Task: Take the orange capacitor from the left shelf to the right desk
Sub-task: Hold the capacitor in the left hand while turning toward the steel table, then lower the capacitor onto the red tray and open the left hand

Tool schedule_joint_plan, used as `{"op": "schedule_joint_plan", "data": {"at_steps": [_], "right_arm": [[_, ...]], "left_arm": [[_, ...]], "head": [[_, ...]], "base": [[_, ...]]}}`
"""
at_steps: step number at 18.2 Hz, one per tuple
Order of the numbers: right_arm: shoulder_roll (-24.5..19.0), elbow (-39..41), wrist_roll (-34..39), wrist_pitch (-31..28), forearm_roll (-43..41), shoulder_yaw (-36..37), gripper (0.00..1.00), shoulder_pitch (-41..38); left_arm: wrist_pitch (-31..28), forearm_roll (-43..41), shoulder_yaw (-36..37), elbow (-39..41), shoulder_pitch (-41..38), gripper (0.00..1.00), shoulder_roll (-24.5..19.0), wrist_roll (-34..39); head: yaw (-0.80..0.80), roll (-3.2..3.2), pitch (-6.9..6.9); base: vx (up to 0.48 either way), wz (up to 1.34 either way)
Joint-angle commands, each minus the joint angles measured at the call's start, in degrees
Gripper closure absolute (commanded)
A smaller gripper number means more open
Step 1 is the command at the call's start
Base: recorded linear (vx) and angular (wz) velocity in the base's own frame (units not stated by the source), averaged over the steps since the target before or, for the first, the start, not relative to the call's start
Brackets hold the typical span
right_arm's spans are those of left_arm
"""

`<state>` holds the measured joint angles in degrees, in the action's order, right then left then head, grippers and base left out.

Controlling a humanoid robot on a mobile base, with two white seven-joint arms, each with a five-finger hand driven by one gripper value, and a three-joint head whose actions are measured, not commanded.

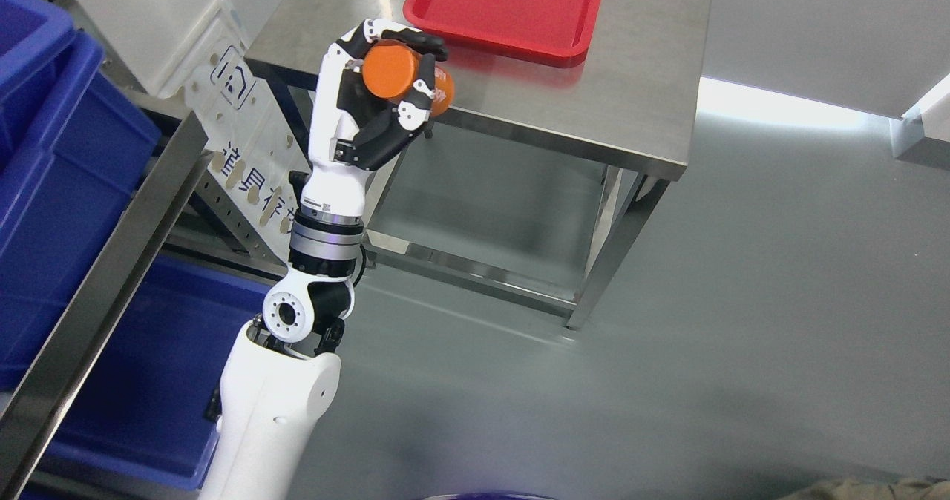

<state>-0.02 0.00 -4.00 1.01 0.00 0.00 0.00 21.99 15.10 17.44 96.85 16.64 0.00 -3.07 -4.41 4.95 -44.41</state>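
Observation:
An orange cylindrical capacitor (401,79) is held up in my left hand (393,77), whose white and black fingers (415,99) curl around it. The hand hangs in the air at the near left corner of the steel desk (631,92), roughly over its front edge. My left arm rises from the bottom left of the head view. The right arm does not show.
A red tray (512,7) lies at the back of the steel desk. Blue bins (67,159) sit on the metal shelf frame (111,277) at the left. A white perforated sign plate (245,136) stands between shelf and desk. Grey floor spreads to the right.

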Motion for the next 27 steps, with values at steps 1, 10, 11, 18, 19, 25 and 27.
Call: {"op": "schedule_joint_plan", "data": {"at_steps": [1, 10, 11, 18, 19, 25, 27], "right_arm": [[1.0, 1.0, 0.4, 0.3, 0.2, 1.1, 0.00, -1.3], [1.0, 1.0, 0.4, 0.3, 0.2, 1.0, 0.00, -1.3], [1.0, 1.0, 0.4, 0.4, 0.2, 1.0, 0.00, -1.3], [1.0, 1.0, 0.4, 0.3, 0.2, 1.0, 0.00, -1.3], [1.0, 1.0, 0.4, 0.3, 0.2, 1.0, 0.00, -1.3], [1.0, 1.0, 0.3, 0.3, 0.2, 1.0, 0.00, -1.3], [1.0, 1.0, 0.3, 0.3, 0.2, 1.1, 0.00, -1.3]], "left_arm": [[-6.9, 0.1, 8.8, -3.5, 7.6, 0.97, -1.0, 2.5], [-14.3, 0.7, 10.5, -19.4, 22.1, 0.97, -1.0, 5.4], [-16.1, 0.7, 10.5, -21.2, 23.4, 0.97, -1.0, 5.4], [-18.2, 0.5, 8.9, -29.6, 27.7, 0.97, -1.0, 6.0], [-18.2, 0.5, 7.4, -29.7, 27.7, 0.97, -1.0, 6.1], [-18.2, -1.1, 5.0, -31.3, 24.1, 0.96, -1.0, 6.0], [-18.2, -1.3, 5.3, -34.2, 23.2, 0.94, -1.0, 5.9]], "head": [[0.00, 0.00, 0.00], [0.00, 0.00, 0.00], [0.00, 0.00, 0.00], [0.00, 0.00, 0.00], [0.00, 0.00, 0.00], [0.00, 0.00, -0.01], [0.00, 0.00, -0.01]], "base": [[0.311, -0.16], [0.307, -0.12], [0.295, -0.12], [0.221, -0.11], [0.147, -0.09], [0.030, -0.01], [-0.004, -0.01]]}}
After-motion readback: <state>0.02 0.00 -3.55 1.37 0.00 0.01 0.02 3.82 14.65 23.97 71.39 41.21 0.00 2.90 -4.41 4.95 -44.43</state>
